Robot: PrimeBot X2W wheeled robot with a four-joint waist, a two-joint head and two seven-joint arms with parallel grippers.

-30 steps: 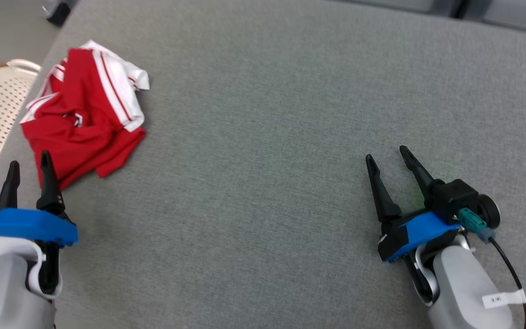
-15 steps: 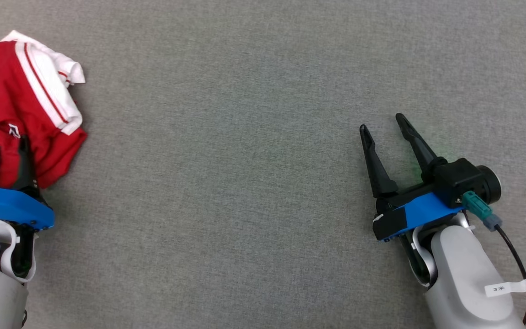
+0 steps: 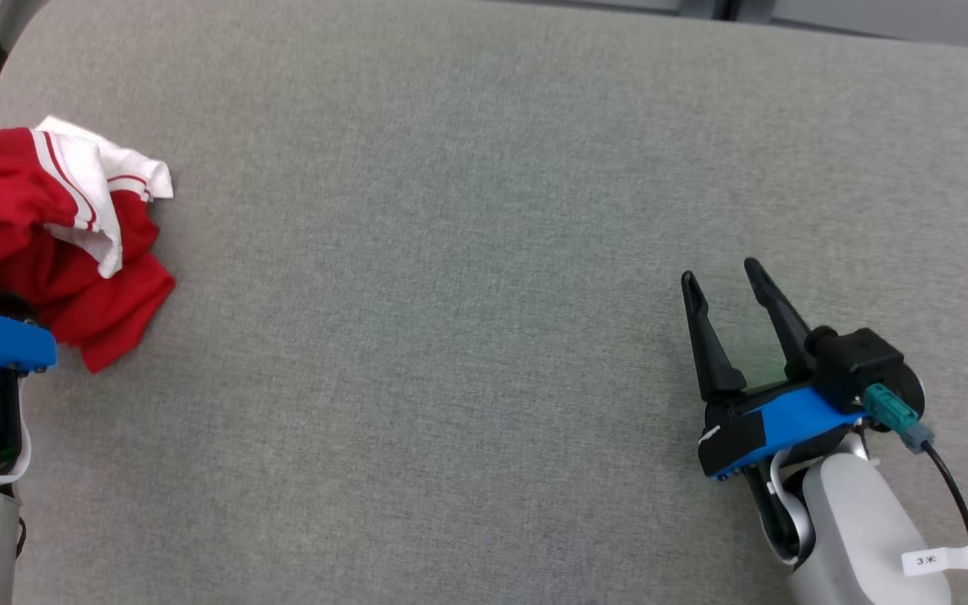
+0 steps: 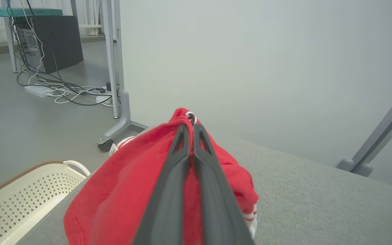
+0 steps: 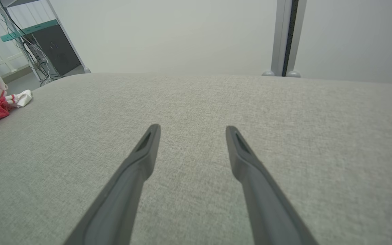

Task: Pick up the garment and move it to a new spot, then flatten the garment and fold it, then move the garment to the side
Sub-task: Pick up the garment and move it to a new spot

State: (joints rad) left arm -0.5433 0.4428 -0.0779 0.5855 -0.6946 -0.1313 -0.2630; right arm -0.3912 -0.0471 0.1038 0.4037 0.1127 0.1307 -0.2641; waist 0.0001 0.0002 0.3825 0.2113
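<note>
Red garment [image 3: 114, 294], clamped in left tool [image 4: 191, 127], bunches at grey pad [image 3: 484, 252] edge.

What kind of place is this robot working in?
Probably a robotics lab: a computer tower with tangled cables on the floor, and a grey padded work surface beside a perforated basket.

Garment [image 3: 47, 277] on surface [image 3: 450, 252], far left, basket [image 4: 22, 197] beyond edge
</note>
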